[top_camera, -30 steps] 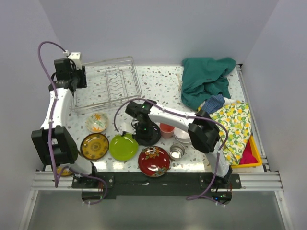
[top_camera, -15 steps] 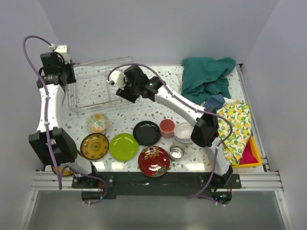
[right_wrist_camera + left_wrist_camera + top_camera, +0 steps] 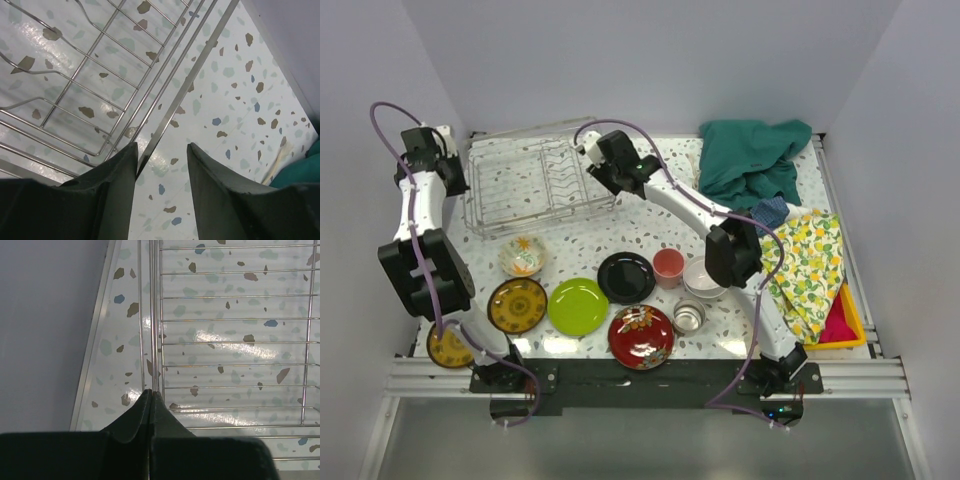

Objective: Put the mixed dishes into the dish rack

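Dish rack [image 3: 535, 185], seemingly being squared up for loading: left gripper [image 3: 151, 396] pinched shut on its rim wire; right gripper [image 3: 162, 155] part-open, straddling the opposite rim without gripping.

The black left gripper [image 3: 151, 399] has its two fingers pressed together, its arm stretched far forward. The black right gripper [image 3: 161, 150] holds its fingers apart, its arm reaching forward and left.

Overhead; wrist close-ups on dish rack [image 3: 152, 300]
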`<move>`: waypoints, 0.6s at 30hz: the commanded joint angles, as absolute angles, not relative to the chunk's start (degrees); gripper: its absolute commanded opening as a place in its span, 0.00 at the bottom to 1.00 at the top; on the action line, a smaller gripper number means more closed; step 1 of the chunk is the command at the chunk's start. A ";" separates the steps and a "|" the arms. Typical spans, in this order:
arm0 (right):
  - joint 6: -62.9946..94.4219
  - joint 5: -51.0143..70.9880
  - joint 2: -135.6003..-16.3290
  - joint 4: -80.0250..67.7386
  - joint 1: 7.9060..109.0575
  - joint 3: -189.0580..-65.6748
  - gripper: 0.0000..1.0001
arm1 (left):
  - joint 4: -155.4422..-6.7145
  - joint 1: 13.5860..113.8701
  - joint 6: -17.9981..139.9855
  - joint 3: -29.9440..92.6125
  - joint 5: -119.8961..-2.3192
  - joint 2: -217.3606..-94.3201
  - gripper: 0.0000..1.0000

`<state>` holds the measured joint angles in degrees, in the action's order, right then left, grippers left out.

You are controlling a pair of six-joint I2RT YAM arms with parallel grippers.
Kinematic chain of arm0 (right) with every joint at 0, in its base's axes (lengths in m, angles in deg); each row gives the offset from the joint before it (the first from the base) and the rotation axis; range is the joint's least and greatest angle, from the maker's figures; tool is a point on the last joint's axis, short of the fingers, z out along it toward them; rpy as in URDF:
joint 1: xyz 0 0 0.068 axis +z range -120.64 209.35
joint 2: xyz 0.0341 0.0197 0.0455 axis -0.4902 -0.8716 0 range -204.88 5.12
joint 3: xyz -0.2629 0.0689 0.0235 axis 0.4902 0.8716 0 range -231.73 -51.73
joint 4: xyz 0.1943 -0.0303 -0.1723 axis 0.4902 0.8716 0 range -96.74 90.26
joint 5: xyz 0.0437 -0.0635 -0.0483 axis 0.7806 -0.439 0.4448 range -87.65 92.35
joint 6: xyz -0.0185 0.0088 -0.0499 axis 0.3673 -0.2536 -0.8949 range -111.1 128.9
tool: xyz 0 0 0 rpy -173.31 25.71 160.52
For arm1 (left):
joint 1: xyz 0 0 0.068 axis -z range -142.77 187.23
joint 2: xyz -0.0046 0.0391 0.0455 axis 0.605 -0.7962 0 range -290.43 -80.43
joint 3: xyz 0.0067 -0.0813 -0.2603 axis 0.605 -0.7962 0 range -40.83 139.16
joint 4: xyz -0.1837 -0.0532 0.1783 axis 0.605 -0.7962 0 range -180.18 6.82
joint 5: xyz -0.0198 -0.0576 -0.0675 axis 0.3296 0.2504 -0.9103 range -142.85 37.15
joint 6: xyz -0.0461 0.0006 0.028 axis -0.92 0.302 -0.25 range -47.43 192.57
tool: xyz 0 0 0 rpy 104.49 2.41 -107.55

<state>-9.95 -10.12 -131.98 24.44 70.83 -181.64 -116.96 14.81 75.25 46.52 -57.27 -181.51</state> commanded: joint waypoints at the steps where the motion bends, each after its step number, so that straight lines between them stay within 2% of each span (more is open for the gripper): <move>1: -9.12 -10.49 -133.92 22.35 69.00 -186.38 0.40 | -115.17 14.82 76.79 46.62 -56.27 -183.09 0.00; 5: -9.99 -10.75 -135.68 21.65 67.24 -188.14 0.32 | -116.58 14.73 76.88 49.25 -59.86 -184.32 0.00; 8: -10.52 -10.66 -136.47 21.21 65.31 -188.67 0.26 | -117.63 14.82 77.67 51.10 -69.52 -184.15 0.00; 11: -10.96 -10.14 -137.09 20.95 63.29 -188.66 0.21 | -118.51 15.25 77.24 51.36 -74.11 -184.75 0.00; 18: -11.58 -10.40 -137.27 20.95 61.00 -187.26 0.18 | -119.92 15.61 77.32 50.75 -77.36 -186.26 0.00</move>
<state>-10.28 -8.55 -136.92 21.36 63.11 -186.10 -119.04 15.27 76.72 49.40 -72.73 -185.14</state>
